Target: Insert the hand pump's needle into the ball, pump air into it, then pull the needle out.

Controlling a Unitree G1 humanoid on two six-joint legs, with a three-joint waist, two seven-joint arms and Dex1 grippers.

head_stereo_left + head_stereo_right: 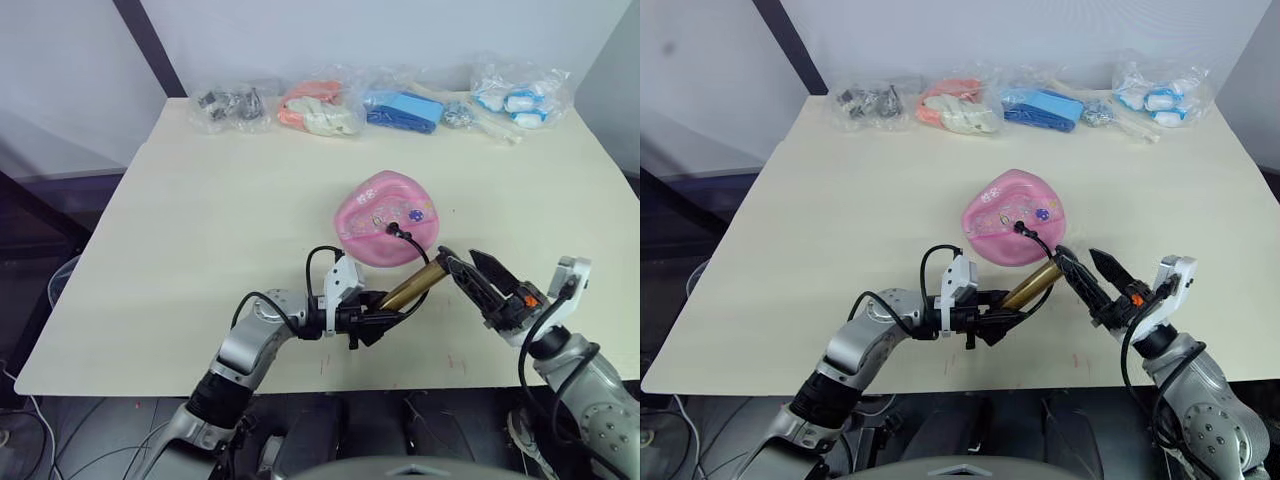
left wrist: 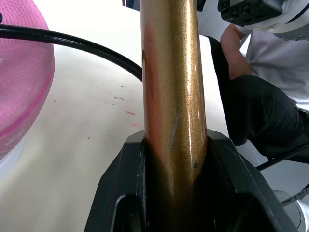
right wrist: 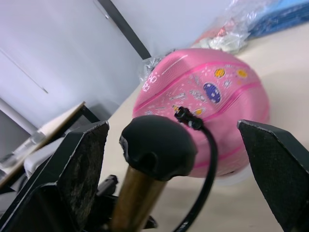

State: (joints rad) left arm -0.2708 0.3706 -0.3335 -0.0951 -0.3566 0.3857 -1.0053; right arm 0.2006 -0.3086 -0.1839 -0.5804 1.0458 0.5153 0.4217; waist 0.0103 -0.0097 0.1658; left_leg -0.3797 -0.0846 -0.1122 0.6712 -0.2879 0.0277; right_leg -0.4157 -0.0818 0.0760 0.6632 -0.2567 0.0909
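The left gripper is clamped around the lower part of the hand pump, its black fingers pressed against both sides of the gold-bronze barrel, as the left wrist view shows. The pump lies tilted over the table, its held end toward the table's near edge and its black end cap up toward the ball. From the held end the thin black hose loops up and over to the ball, which sits just beyond the pump's upper end, pink and dented in on top. The hose's small black fitting rests on the ball's surface; the needle itself is too small to tell apart.

To the right of the pump's cap, the right gripper is spread wide, one finger close beside the cap and the other well off to the far side, holding nothing.

Far beyond the ball, clear plastic bags of small items line the table's back edge.
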